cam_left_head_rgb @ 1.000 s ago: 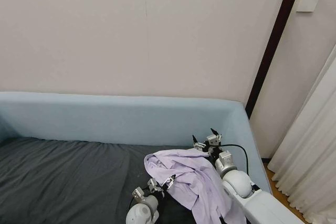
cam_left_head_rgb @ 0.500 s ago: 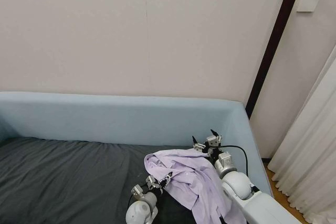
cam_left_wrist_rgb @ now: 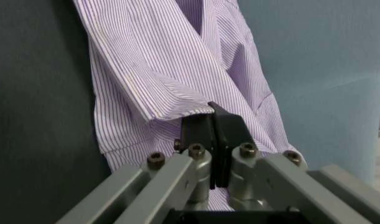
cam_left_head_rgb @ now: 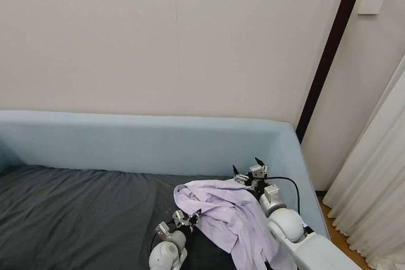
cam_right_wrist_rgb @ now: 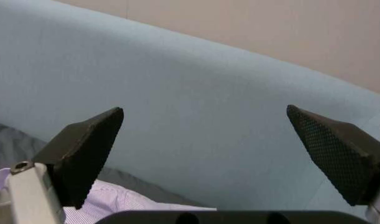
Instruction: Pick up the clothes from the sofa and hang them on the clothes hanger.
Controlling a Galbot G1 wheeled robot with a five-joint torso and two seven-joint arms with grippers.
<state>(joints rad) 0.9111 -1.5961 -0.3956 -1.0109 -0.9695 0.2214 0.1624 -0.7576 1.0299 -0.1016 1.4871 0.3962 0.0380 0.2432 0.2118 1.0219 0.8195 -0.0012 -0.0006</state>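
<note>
A lilac striped shirt (cam_left_head_rgb: 231, 210) lies crumpled at the right end of the sofa's dark seat (cam_left_head_rgb: 76, 210). My left gripper (cam_left_head_rgb: 191, 217) is shut on a folded edge of the shirt (cam_left_wrist_rgb: 158, 93); in the left wrist view the two black pads (cam_left_wrist_rgb: 196, 130) press together on the fabric. My right gripper (cam_left_head_rgb: 248, 169) hovers open just behind the shirt, near the light blue backrest (cam_left_head_rgb: 145, 140). The right wrist view has its fingertips (cam_right_wrist_rgb: 84, 149) spread wide, facing the backrest (cam_right_wrist_rgb: 196, 126), with a bit of shirt (cam_right_wrist_rgb: 109, 203) below.
The sofa's right arm (cam_left_head_rgb: 302, 175) rises close beside my right arm. A dark door frame (cam_left_head_rgb: 326, 55) and white curtain (cam_left_head_rgb: 380, 181) stand to the right. A plain wall (cam_left_head_rgb: 158, 36) runs behind the sofa.
My left gripper has slid a little to the left and up along the seat, and has just closed on the shirt edge. The right gripper has stayed nearly still.
</note>
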